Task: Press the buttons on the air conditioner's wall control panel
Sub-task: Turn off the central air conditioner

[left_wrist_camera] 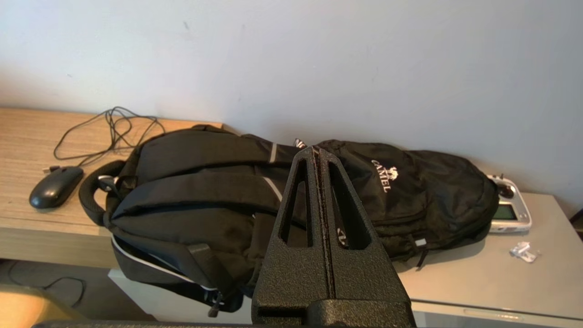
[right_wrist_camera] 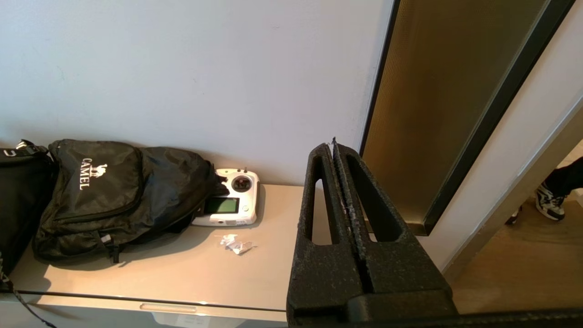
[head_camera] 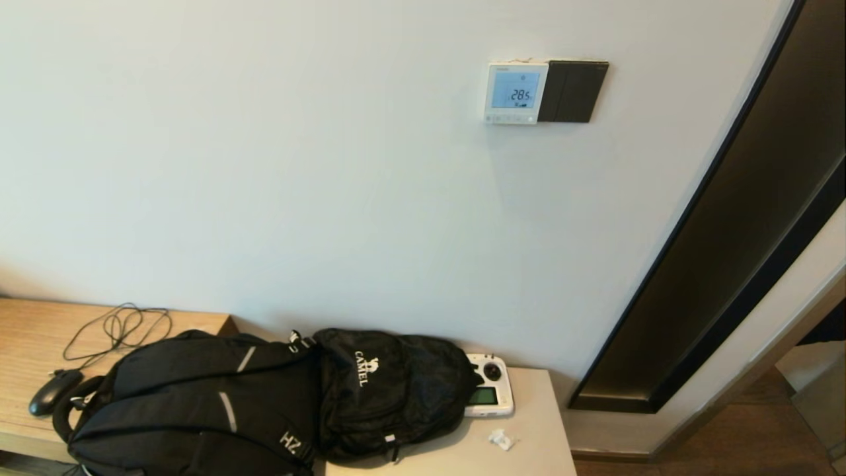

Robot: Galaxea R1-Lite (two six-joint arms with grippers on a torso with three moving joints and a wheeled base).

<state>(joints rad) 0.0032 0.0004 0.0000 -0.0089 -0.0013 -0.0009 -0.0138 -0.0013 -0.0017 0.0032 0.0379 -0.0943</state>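
Small square white plastic wall control panel [head_camera: 516, 93], mounted high on pale wall [head_camera: 297, 165], screen lit pale blue with digits reading 28; row of tiny pale grey-white buttons [head_camera: 509, 119] along bottom edge below screen, untouched. Plain black rectangular plate [head_camera: 572, 91] touching panel's right side. Dark bronze-toned door frame strip [head_camera: 720, 225] slanting down at far right. Below, on light wooden desk [head_camera: 26, 330] at left: black computer mouse [head_camera: 54, 391] with looped thin black cable [head_camera: 119, 327]. Large black backpack with grey stripes [head_camera: 198, 403] lying across desk edge onto pale beige cabinet top [head_camera: 529, 423]; second black bag printed "CAMEL" in white [head_camera: 390, 390] beside it, touching. White handheld controller with joystick and green screen [head_camera: 489, 394] partly tucked under bag's right edge. Small crumpled white scrap [head_camera: 501, 439] near controller, apart from it. Left gripper [left_wrist_camera: 317, 152], black textured plastic, out of head view, well below panel, hanging in front of backpacks; fingers pressed together, nothing between. Right gripper [right_wrist_camera: 333, 148], same make, likewise low, over cabinet's right end near door frame; fingers pressed together, holding nothing. Both grippers well apart from panel.
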